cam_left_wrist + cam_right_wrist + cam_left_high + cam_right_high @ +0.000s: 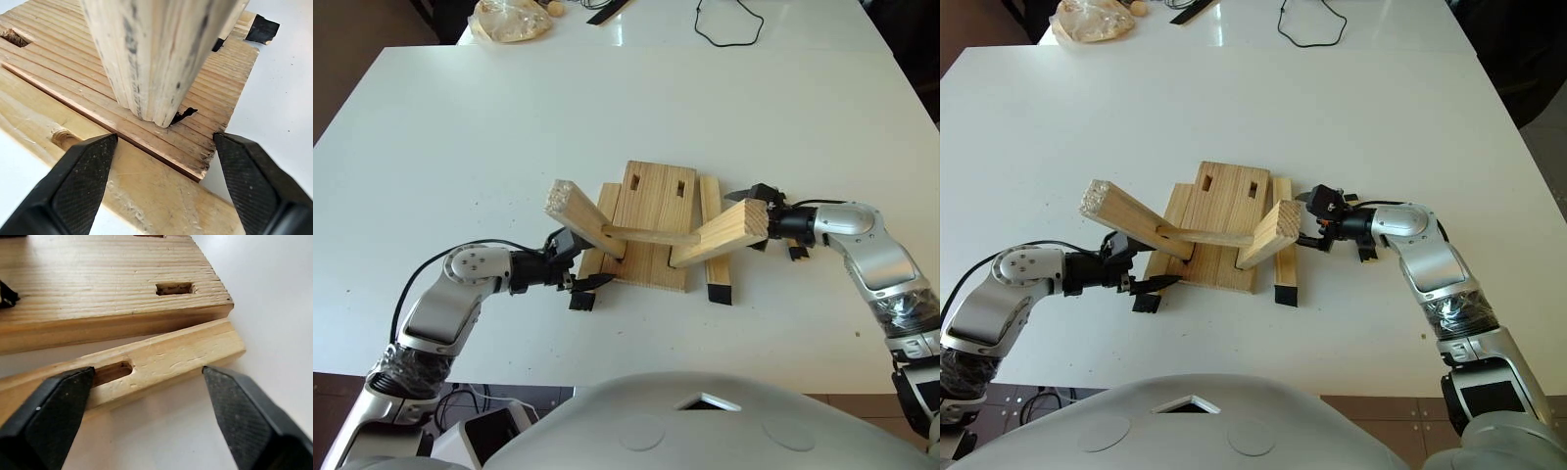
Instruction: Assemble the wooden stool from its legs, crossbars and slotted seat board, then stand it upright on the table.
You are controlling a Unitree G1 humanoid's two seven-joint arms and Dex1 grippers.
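Seat board: lies flat mid-table, carries two tilted legs joined by crossbar. Loose legs flat along both side edges. Bag and cable at far edge, well clear. Left gripper low at near-left corner by tilted leg's foot, wide open, empty. Right gripper open, beside right loose leg's far end, not clamped.

The flat slotted seat board of pale honey wood shows fine straight grain and small dark slots; the tilted blocky wooden leg and thin wooden crossbar match its light tone; the loose pale wooden leg ends in a black cap; the left gripper's black finger pads carry a fine diamond cross-hatch, as do the right gripper's black finger pads; the smooth table top is plain white.
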